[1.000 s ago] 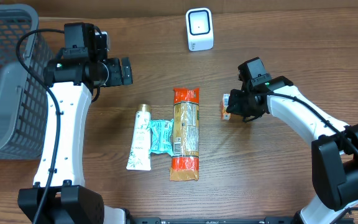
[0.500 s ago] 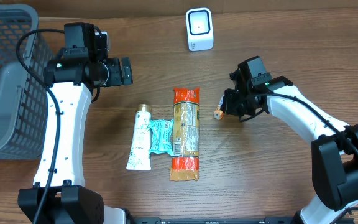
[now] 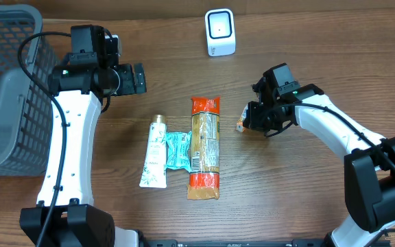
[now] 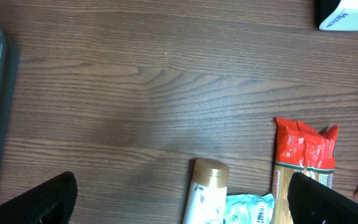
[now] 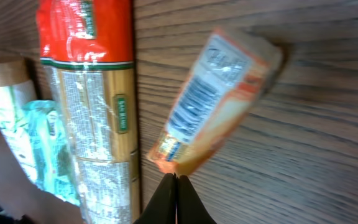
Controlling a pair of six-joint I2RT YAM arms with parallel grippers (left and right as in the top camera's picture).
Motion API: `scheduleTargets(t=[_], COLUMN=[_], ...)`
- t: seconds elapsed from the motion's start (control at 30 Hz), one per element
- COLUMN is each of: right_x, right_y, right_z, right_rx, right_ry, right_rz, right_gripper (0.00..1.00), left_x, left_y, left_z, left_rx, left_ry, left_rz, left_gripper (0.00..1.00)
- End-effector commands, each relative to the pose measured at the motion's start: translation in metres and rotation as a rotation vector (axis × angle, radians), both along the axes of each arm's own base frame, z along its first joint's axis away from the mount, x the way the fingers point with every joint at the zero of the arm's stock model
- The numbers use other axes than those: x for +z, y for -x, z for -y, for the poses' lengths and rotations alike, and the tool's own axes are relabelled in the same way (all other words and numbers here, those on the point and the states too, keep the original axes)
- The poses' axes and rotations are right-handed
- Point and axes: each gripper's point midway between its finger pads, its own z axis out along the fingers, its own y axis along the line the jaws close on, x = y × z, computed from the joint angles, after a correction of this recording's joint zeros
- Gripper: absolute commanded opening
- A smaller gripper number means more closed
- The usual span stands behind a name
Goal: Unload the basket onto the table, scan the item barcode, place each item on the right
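Your right tool (image 3: 249,121) is pinched shut on one corner of the orange packet (image 5: 219,99), tilted low over the tabletop (image 3: 286,199) beside the long red-ended pack (image 3: 204,147), likely to leave its barcode (image 5: 190,107) bare for the white scanner (image 3: 220,32), while your left tool (image 3: 139,77) hovers wide open, empty.

Two arms of white shell links with black joint housings: left arm (image 3: 67,137), right arm (image 3: 331,127). Loose black cable (image 3: 26,42) looped beside the left arm. Small green indicator light (image 3: 295,87) at the right wrist. Matte black left gripper (image 3: 141,77) and right gripper (image 5: 176,185), with plain tapered jaws.
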Motion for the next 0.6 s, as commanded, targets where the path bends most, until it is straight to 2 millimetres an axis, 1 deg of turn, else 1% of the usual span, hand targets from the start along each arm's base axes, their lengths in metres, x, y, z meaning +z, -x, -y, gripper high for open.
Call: scheduleTargets(t=[0.0,0.07,0.17,0.23,0.3,0.47,0.57], right_x=[0.016,0.014,0.001,-0.005,-0.007,-0.004,-0.004], right_y=[-0.008,-0.007,-0.007,-0.007,-0.008,-0.017,-0.019], right_z=[0.014,0.018,0.036,0.043,0.041,0.032,0.032], right_rx=[-0.027,-0.041,-0.093,-0.100,-0.096,-0.109,-0.118], right_ry=[0.030,0.040,0.147,0.193,0.197,0.172,0.166], right_rz=[0.066,0.053,0.044,0.047,0.051,0.088,0.098], right_gripper=[0.04,0.04,0.04,0.04,0.04,0.04,0.04], left_x=[0.006,0.006,0.006,0.007,0.006,0.006,0.006], left_y=[-0.002,-0.002,-0.002,-0.002,-0.002,-0.002,-0.002], left_z=[0.002,0.002,0.002,0.002,0.002,0.002,0.002], left_rx=[0.006,0.006,0.006,0.006,0.006,0.006,0.006], left_ry=[0.001,0.001,0.001,0.001,0.001,0.001,0.001], left_rz=[0.020,0.020,0.020,0.020,0.020,0.020,0.020], left_gripper=[1.00,1.00,1.00,1.00,1.00,1.00,1.00])
